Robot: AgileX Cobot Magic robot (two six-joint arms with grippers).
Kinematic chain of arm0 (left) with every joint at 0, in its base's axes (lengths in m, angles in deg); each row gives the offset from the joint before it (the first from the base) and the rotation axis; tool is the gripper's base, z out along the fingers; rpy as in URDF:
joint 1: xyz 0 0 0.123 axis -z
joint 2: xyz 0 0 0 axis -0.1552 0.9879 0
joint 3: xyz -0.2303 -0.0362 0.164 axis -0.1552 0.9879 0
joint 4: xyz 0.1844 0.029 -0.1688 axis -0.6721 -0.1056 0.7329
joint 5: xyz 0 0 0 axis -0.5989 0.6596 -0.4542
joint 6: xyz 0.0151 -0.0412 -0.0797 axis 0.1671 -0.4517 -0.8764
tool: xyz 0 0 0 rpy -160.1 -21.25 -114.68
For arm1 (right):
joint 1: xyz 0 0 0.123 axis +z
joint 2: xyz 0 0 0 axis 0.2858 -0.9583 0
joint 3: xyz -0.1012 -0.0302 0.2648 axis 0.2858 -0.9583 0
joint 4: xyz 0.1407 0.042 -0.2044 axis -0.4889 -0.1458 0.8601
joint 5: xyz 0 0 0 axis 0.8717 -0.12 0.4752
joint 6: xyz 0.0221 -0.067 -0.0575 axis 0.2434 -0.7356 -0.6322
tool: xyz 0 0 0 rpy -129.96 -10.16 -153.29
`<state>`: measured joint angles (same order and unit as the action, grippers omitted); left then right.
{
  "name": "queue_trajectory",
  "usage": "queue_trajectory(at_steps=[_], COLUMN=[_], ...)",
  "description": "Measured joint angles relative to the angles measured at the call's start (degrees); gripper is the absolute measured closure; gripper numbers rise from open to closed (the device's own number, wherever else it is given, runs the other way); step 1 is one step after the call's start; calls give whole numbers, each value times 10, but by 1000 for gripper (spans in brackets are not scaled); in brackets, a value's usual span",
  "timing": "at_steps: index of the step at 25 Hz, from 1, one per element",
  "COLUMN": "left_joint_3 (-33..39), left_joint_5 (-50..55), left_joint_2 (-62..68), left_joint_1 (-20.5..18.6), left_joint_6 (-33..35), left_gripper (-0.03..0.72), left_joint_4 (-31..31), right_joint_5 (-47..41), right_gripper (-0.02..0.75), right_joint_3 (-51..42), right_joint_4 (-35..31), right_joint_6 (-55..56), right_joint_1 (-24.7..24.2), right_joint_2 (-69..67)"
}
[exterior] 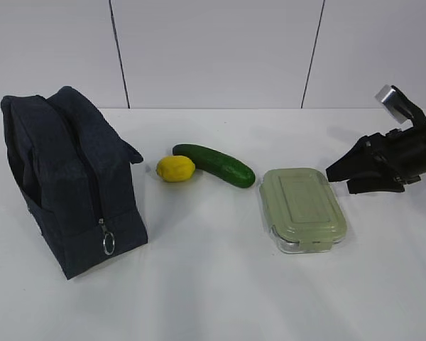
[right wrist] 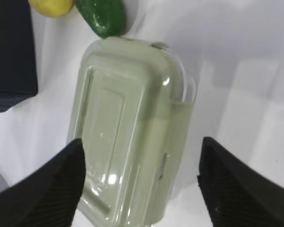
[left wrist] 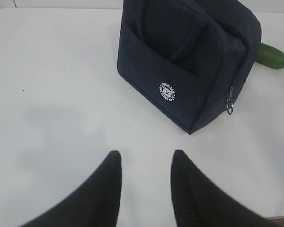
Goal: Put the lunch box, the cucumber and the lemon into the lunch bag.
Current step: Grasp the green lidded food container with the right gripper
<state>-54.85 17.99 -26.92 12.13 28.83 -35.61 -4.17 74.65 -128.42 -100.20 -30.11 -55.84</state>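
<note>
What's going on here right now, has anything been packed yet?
Nothing is packed yet. The lunch bag stands open on the table's left, with the lemon and the cucumber beside it and the lunch box further right, all on the table. The right gripper is open, its fingers just to the right of the lunch box without holding it. The left gripper hangs open and empty in front of the bag.

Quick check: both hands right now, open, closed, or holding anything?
Left hand: open, empty, above bare table near the lunch bag.
Right hand: wide open, fingers just to the right of the lunch box, not gripping it.
</note>
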Motion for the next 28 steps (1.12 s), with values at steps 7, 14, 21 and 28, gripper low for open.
queue_trajectory(at_steps=[7,14,21,28], left_joint_3=[0,0,0,0], left_joint_5=[0,0,0,0], left_joint_2=[0,0,0,0], left_joint_1=[0,0,0,0], left_joint_6=[0,0,0,0], left_gripper=[447,447,447,447], left_joint_4=[0,0,0,0], right_joint_5=[3,5,-1,-37], right_gripper=[158,158,158,158], right_joint_3=[1,1,1,1], right_joint_4=[-25,-50,-66,-101], right_joint_6=[-14,-34,-38,-46], right_joint_1=[0,0,0,0], right_joint_2=[-34,-47,-69,-95])
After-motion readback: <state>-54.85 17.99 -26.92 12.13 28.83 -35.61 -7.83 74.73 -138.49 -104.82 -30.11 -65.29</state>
